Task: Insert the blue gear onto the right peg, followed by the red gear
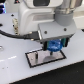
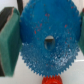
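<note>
My gripper (image 1: 54, 46) is shut on the blue gear (image 1: 55, 47), holding it low over the right part of the pale, black-rimmed plate (image 1: 31, 62). In the wrist view the blue gear (image 2: 40, 25) fills most of the picture. Its toothed rim sits between the teal finger pads (image 2: 9, 42), and its centre hole looks pale. The red gear (image 2: 50, 80) peeks out past the blue gear's edge, lying lower down. I can make out the right peg just below the blue gear.
The white arm body (image 1: 40, 20) hangs over the table's middle, with a black cable (image 1: 10, 34) running off to the exterior view's left. The plate lies near the white table's front. Dark background lies in front of the table.
</note>
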Tool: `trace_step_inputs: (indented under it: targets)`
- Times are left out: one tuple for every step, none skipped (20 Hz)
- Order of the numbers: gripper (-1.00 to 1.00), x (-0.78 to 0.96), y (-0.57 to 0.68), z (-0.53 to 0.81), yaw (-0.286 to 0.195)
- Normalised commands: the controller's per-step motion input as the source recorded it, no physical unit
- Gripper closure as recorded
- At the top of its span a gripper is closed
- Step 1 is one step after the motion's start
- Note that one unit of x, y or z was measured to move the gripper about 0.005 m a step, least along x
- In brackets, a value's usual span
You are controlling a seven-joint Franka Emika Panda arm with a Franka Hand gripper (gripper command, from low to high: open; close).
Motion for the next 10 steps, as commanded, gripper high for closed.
trace_step_inputs:
  targets:
    - [1.0, 0.27, -0.08, 0.0, 0.0]
    - [1.0, 0.17, -0.26, -0.08, 0.0]
    - [1.0, 0.19, -0.22, -0.02, 0.0]
    - [1.0, 0.2, -0.21, -0.06, 0.0]
    - [1.0, 0.21, -0.23, -0.11, 0.0]
    - [1.0, 0.22, -0.27, -0.11, 0.0]
    - [1.0, 0.2, -0.26, -0.12, 0.0]
    - [1.0, 0.19, -0.23, -0.12, 0.0]
    - [1.0, 0.2, -0.21, -0.11, 0.0]
    - [1.0, 0.21, -0.17, -0.09, 0.0]
